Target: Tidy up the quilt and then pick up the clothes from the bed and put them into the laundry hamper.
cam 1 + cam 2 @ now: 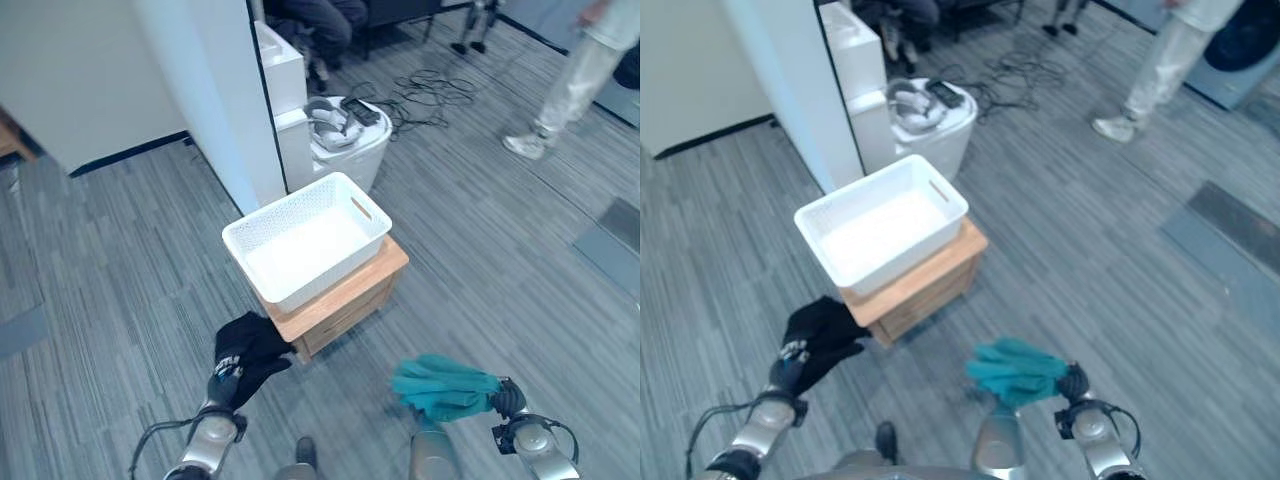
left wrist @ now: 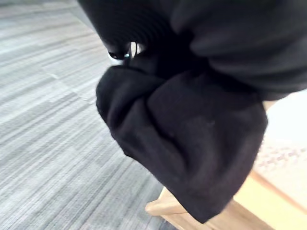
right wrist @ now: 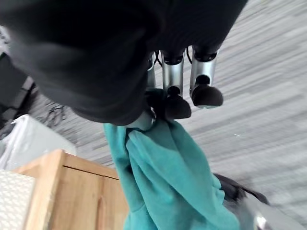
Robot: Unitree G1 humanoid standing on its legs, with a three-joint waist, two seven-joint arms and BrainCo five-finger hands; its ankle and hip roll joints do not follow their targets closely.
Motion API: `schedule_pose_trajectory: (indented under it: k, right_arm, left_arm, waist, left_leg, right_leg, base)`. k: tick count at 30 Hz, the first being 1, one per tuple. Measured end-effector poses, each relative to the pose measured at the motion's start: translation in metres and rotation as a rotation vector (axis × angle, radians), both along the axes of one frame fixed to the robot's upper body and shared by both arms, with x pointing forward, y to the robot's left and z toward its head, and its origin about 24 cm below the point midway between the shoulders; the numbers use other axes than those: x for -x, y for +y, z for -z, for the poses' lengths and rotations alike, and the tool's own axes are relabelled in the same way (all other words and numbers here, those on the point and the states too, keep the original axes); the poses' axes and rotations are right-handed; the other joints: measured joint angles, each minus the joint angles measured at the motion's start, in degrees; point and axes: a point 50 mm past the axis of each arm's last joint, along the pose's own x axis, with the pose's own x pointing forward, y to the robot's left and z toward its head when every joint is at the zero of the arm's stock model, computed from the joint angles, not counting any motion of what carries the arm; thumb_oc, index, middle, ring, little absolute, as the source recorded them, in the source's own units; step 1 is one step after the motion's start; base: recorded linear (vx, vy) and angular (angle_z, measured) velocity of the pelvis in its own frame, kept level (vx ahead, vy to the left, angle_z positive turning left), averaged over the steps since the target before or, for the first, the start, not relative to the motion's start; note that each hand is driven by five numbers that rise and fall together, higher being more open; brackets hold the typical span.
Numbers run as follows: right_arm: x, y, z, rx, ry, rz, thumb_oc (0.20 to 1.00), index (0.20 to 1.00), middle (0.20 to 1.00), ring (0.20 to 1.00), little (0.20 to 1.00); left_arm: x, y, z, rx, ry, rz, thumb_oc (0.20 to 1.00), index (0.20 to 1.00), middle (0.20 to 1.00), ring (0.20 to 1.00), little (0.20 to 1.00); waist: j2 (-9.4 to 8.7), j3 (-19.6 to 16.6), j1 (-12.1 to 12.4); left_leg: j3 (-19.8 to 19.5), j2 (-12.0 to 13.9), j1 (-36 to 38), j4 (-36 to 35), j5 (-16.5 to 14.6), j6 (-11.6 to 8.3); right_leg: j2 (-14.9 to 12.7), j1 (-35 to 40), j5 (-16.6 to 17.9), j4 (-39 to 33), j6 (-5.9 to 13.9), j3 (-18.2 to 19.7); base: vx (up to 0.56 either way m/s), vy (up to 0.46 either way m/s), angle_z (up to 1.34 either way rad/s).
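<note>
A white perforated laundry hamper (image 1: 306,238) sits on a low wooden cabinet (image 1: 345,296) straight ahead. My left hand (image 1: 225,381) is shut on a bunched black garment (image 1: 250,348), held just in front of the cabinet's near left corner. In the left wrist view the black garment (image 2: 187,139) hangs from the hand beside the wooden cabinet (image 2: 244,203). My right hand (image 1: 508,398) is shut on a teal garment (image 1: 442,388), low and to the right of the cabinet. The right wrist view shows curled fingers (image 3: 175,91) pinching the teal cloth (image 3: 165,177).
A white partition wall (image 1: 215,90) stands behind the hamper, with a white round bin (image 1: 345,140) holding headsets beside it. Cables lie on the grey carpet farther back. A person's legs (image 1: 570,85) stand at the far right; another person sits at the back (image 1: 320,25).
</note>
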Motion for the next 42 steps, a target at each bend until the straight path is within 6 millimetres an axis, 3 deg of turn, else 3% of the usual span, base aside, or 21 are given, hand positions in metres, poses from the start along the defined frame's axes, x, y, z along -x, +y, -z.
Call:
schedule_pose_trajectory:
  k: [1, 2, 3, 4, 5, 6, 7, 10, 12, 13, 16, 18, 21, 23, 25, 26, 28, 29, 34, 40, 42]
  right_arm:
    - [-0.008, -0.004, -0.005, 0.012, -0.019, 0.001, 0.2, 0.2, 0.2, 0.2, 0.2]
    - [-0.024, -0.005, -0.017, 0.022, -0.079, -0.012, 0.2, 0.2, 0.2, 0.2, 0.2]
    - [-0.035, -0.009, -0.032, 0.039, -0.153, -0.033, 0.2, 0.2, 0.2, 0.2, 0.2]
    - [-0.046, -0.01, -0.042, 0.052, -0.195, -0.044, 0.2, 0.2, 0.2, 0.2, 0.2]
    - [-0.043, -0.019, -0.047, 0.088, -0.206, -0.042, 0.2, 0.2, 0.2, 0.2, 0.2]
    - [-0.039, -0.035, -0.052, 0.143, -0.198, -0.042, 0.2, 0.2, 0.2, 0.2, 0.2]
    - [-0.047, -0.037, -0.065, 0.175, -0.239, -0.067, 0.2, 0.2, 0.2, 0.2, 0.2]
    - [-0.079, -0.041, -0.113, 0.24, -0.436, -0.104, 0.2, 0.2, 0.2, 0.2, 0.2]
    - [-0.078, -0.044, -0.119, 0.264, -0.455, -0.11, 0.2, 0.2, 0.2, 0.2, 0.2]
    - [-0.083, -0.039, -0.13, 0.27, -0.511, -0.122, 0.2, 0.2, 0.2, 0.2, 0.2]
    - [-0.085, -0.037, -0.141, 0.277, -0.561, -0.131, 0.2, 0.2, 0.2, 0.2, 0.2]
    - [-0.098, -0.03, -0.165, 0.29, -0.653, -0.164, 0.2, 0.2, 0.2, 0.2, 0.2]
    - [-0.1, -0.025, -0.184, 0.307, -0.729, -0.204, 0.2, 0.2, 0.2, 0.2, 0.2]
    - [-0.101, -0.027, -0.208, 0.361, -0.811, -0.251, 0.2, 0.2, 0.2, 0.2, 0.2]
    - [-0.105, -0.029, -0.224, 0.407, -0.852, -0.275, 0.2, 0.2, 0.2, 0.2, 0.2]
    - [-0.109, -0.027, -0.231, 0.412, -0.874, -0.283, 0.2, 0.2, 0.2, 0.2, 0.2]
    - [-0.118, -0.016, -0.249, 0.413, -0.941, -0.33, 0.2, 0.2, 0.2, 0.2, 0.2]
    - [-0.121, -0.011, -0.264, 0.406, -0.997, -0.344, 0.2, 0.2, 0.2, 0.2, 0.2]
    - [-0.128, 0.019, -0.315, 0.342, -1.207, -0.429, 0.2, 0.2, 0.2, 0.2, 0.2]
    - [-0.136, 0.071, -0.35, 0.328, -1.32, -0.653, 0.2, 0.2, 0.2, 0.2, 0.2]
    - [-0.137, 0.108, -0.365, 0.303, -1.374, -0.778, 0.2, 0.2, 0.2, 0.2, 0.2]
  left_arm:
    - [0.015, -0.001, 0.009, 0.012, 0.053, -0.039, 0.2, 0.2, 0.2, 0.2, 0.2]
    - [0.028, -0.007, 0.016, 0.033, 0.082, -0.042, 0.2, 0.2, 0.2, 0.2, 0.2]
    - [0.024, -0.02, 0.019, 0.069, 0.072, -0.035, 0.2, 0.2, 0.2, 0.2, 0.2]
    - [0.028, -0.029, 0.023, 0.095, 0.082, -0.032, 0.2, 0.2, 0.2, 0.2, 0.2]
    - [0.017, -0.045, 0.023, 0.147, 0.05, -0.04, 0.2, 0.2, 0.2, 0.2, 0.2]
    - [0.011, -0.07, 0.024, 0.193, 0.031, 0.036, 0.2, 0.2, 0.2, 0.2, 0.2]
    - [0.01, -0.074, 0.021, 0.193, 0.02, 0.085, 0.2, 0.2, 0.2, 0.2, 0.2]
    - [0.0, -0.072, 0.016, 0.171, 0.004, 0.142, 0.2, 0.2, 0.2, 0.2, 0.2]
    - [0.0, -0.069, 0.014, 0.162, 0.002, 0.151, 0.2, 0.2, 0.2, 0.2, 0.2]
    - [0.003, -0.061, 0.012, 0.146, -0.001, 0.157, 0.2, 0.2, 0.2, 0.2, 0.2]
    - [0.001, -0.053, 0.009, 0.123, 0.0, 0.162, 0.2, 0.2, 0.2, 0.2, 0.2]
    - [-0.002, -0.05, 0.009, 0.116, 0.007, 0.169, 0.2, 0.2, 0.2, 0.2, 0.2]
    - [-0.006, -0.04, 0.004, 0.084, -0.004, 0.167, 0.2, 0.2, 0.2, 0.2, 0.2]
    - [-0.018, -0.037, -0.002, 0.065, -0.031, 0.175, 0.2, 0.2, 0.2, 0.2, 0.2]
    - [-0.019, -0.036, -0.001, 0.046, -0.024, 0.177, 0.2, 0.2, 0.2, 0.2, 0.2]
    - [-0.017, -0.035, 0.0, 0.045, -0.021, 0.174, 0.2, 0.2, 0.2, 0.2, 0.2]
    - [0.001, -0.029, 0.007, 0.049, 0.021, 0.132, 0.2, 0.2, 0.2, 0.2, 0.2]
    - [0.012, -0.029, 0.01, 0.066, 0.034, 0.103, 0.2, 0.2, 0.2, 0.2, 0.2]
    - [0.049, -0.044, 0.028, 0.141, 0.12, 0.044, 0.2, 0.2, 0.2, 0.2, 0.2]
    - [0.04, -0.05, 0.028, 0.153, 0.103, 0.054, 0.2, 0.2, 0.2, 0.2, 0.2]
    - [0.04, -0.05, 0.029, 0.15, 0.11, 0.055, 0.2, 0.2, 0.2, 0.2, 0.2]
  waist:
    - [1.98, -0.6, 1.3]
    - [3.49, -0.5, 1.5]
    - [3.77, 0.1, 0.4]
    - [3.97, 0.5, 0.7]
    - [3.34, 1.4, -0.8]
    - [2.95, 1.6, -1.0]
    - [2.8, 1.6, -0.1]
    - [3.78, 1.8, 0.9]
    - [3.34, 1.6, 0.8]
    - [1.98, 1.4, 1.1]
    - [0.82, 1.5, 0.5]
    - [3.49, 3.2, -1.3]
    - [3.32, 3.3, -1.7]
    - [2.87, 3.2, -2.0]
    - [2.09, 3.1, -2.7]
    - [1.33, 3.2, -2.5]
    - [-0.74, 2.0, -1.1]
    - [-0.43, 1.7, -1.0]
    - [1.11, 0.6, -0.2]
    - [0.75, -0.4, 0.3]
    - [0.54, -0.9, -0.1]
  left_leg:
    - [2.2, 3.9, 1.4, 0.2, -1.4, -2.75]
    - [4.2, 6.4, -0.4, 1.8, 0.1, -4.24]
    - [6.3, 8.4, -3.6, 6.8, 0.4, -4.07]
    - [9.0, 8.6, -5.2, 7.4, 0.0, -4.23]
    - [13.6, 8.5, -6.9, 10.0, 5.5, -3.21]
    - [18.8, 8.9, -7.7, 13.0, 4.7, -3.21]
    - [19.3, 7.4, -8.6, 14.0, 3.0, -3.56]
    - [18.4, 0.7, -11.1, 10.0, 0.4, 1.58]
    - [18.2, 0.2, -8.3, 5.5, 1.4, 3.26]
    - [19.1, -1.0, -5.7, 1.1, 3.8, 4.42]
    - [18.2, -1.8, -5.4, -0.9, 4.5, 4.96]
    - [17.7, 0.0, -2.6, -3.0, 5.5, 5.98]
    - [15.7, -0.5, -2.0, -2.9, 5.2, 6.8]
    - [12.9, -1.4, -3.6, -2.8, 5.9, 7.09]
    - [9.8, -2.7, -4.9, -2.9, 6.2, 6.74]
    - [9.8, -3.4, -4.5, -2.9, 6.5, 6.64]
    - [10.1, -5.1, -3.1, -3.1, 5.8, 5.73]
    - [10.1, -4.5, -2.5, -3.1, 5.5, 5.23]
    - [10.1, -0.7, -2.3, -3.1, 6.0, 2.79]
    - [9.6, 0.0, -2.4, -3.1, 6.2, 2.29]
    - [9.8, -0.1, -2.5, -3.1, 6.1, 2.18]
  right_leg:
    - [4.1, 0.3, -1.4, 0.9, 0.45, -1.2]
    - [6.2, 0.4, -1.6, 0.5, -0.41, -1.7]
    - [7.2, 1.3, -2.0, -1.0, -1.59, -3.4]
    - [7.3, 2.3, -2.6, -1.0, -2.61, -4.5]
    - [6.3, 5.4, -4.5, -0.9, -4.12, -8.6]
    - [6.9, 7.8, -6.3, -1.3, -4.83, -10.2]
    - [7.2, 8.4, -8.2, -1.5, -5.26, -9.8]
    - [9.1, 8.1, -7.4, -1.1, -5.07, -10.5]
    - [9.3, 9.1, -7.8, -1.1, -5.01, -11.3]
    - [9.2, 9.4, -7.7, -1.1, -4.88, -11.3]
    - [8.7, 10.2, -7.2, -0.8, -4.2, -12.2]
    - [9.1, 5.0, -8.2, 12.2, -2.29, -11.9]
    - [7.5, 0.6, -10.4, 21.8, 0.15, -9.9]
    - [8.5, 1.4, -11.0, 12.5, -0.69, -4.0]
    - [8.3, 4.6, -10.0, -0.8, 0.12, -1.1]
    - [7.4, 5.2, -9.6, -1.5, 0.29, -1.7]
    - [5.5, 6.3, -7.4, -1.5, -0.14, -1.7]
    - [6.0, 6.7, -5.3, -1.5, -0.37, -2.6]
    - [9.6, 7.2, -4.8, -1.5, -1.75, -3.6]
    - [10.3, 7.3, -4.7, -1.4, -1.85, -4.5]
    - [10.2, 7.2, -4.7, -1.4, -1.85, -4.4]
  base:
    - [0.25, -0.384, -0.01]
    - [0.29, -0.504, 0.03]
    - [0.12, -0.243, 0.38]
    - [0.17, -0.3, 1.19]
    - [0.13, -0.204, 1.57]
    - [0.13, -0.198, 1.45]
    - [0.11, -0.182, 0.66]
    - [0.12, -0.033, 0.08]
    - [0.1, 0.079, 0.09]
    - [0.09, 0.06, -0.06]
    - [0.06, 0.118, 0.16]
    - [0.01, 0.078, 0.23]
    - [0.1, -0.017, 0.26]
    - [0.1, -0.099, 0.51]
    - [0.09, -0.062, 0.78]
    - [0.16, -0.072, 0.58]
    - [0.11, -0.045, 0.08]
    - [0.07, -0.018, 0.07]
    - [0.08, -0.029, -0.02]
    - [0.04, -0.024, 0.04]
    - [0.02, -0.013, -0.01]
